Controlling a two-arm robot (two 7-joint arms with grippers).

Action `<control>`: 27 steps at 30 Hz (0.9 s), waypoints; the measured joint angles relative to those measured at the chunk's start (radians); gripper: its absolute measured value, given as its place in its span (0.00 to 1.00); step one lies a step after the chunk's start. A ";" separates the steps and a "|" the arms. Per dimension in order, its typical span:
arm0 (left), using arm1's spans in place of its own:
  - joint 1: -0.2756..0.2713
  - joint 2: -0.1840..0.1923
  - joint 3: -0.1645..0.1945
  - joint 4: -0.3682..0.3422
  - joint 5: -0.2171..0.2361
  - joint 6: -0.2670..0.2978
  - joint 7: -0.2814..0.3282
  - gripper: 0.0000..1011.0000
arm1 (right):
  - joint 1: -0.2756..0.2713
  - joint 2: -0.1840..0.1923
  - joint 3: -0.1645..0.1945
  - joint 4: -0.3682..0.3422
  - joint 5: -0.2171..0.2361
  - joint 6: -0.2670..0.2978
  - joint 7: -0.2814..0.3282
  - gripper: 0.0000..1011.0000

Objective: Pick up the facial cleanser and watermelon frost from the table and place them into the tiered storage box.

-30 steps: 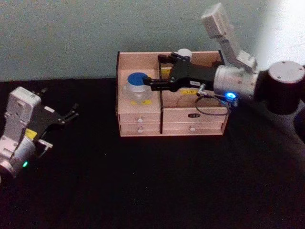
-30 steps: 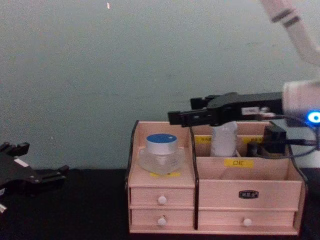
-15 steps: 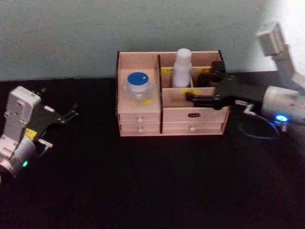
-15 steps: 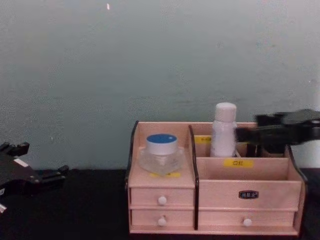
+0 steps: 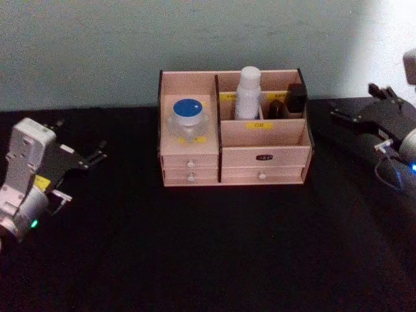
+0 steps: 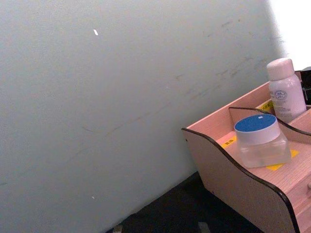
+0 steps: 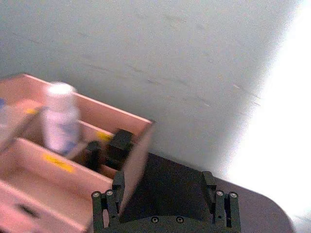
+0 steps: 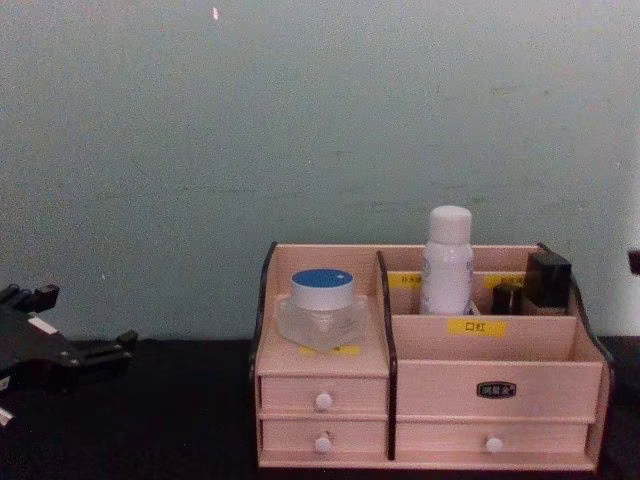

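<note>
- Both items are seen already lodged in the pale pink-beige wooden tiered storage box (image 5: pixel 263 156) with dark-edged sides and white-knobbed drawers; the placing step is judged finished, and only pulling clear and parking is left.
- The clear squat jar with a blue lid (image 5: pixel 186 119) is seated upright in the box's left compartment, at centre left of the head view.
- The tall white bottle with a pale cap (image 5: pixel 247 93) is stood upright in the rear right compartment, at upper centre. Which of the two is the cleanser cannot be told.
- Small dark items (image 5: pixel 296 97) are seen at the right end of that same rear row.
- The right claw (image 5: pixel 364 111) is found at the right edge of the head view, apart from the box, spread open and holding nothing.
- The left claw (image 5: pixel 92 158) is parked at the left edge over the black surface (image 5: pixel 214 253), its fingers parted and empty.
- The next move is judged to need no grasp, only retreat.
- Wide open room is left on the surface in front of the box and at both sides; the box's right side wall is the nearest edge to the right claw.
</note>
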 joint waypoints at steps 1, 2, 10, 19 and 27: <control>0.000 0.000 0.000 0.000 0.000 0.000 0.000 0.99 | -0.002 -0.009 0.000 0.007 -0.015 -0.003 -0.025 0.99; 0.000 0.000 0.000 0.000 0.000 0.000 0.000 0.99 | -0.004 -0.019 0.001 0.015 -0.028 -0.006 -0.047 0.99; 0.000 0.000 0.000 0.000 0.000 0.000 0.000 0.99 | -0.001 -0.102 -0.011 0.130 -0.118 -0.019 -0.168 0.99; 0.000 0.000 0.000 0.000 0.000 0.000 0.000 0.99 | 0.024 -0.145 -0.025 0.220 -0.144 -0.011 -0.148 0.99; 0.000 0.000 0.000 0.000 0.000 0.000 0.000 0.99 | 0.023 -0.144 -0.026 0.215 -0.144 -0.010 -0.149 0.99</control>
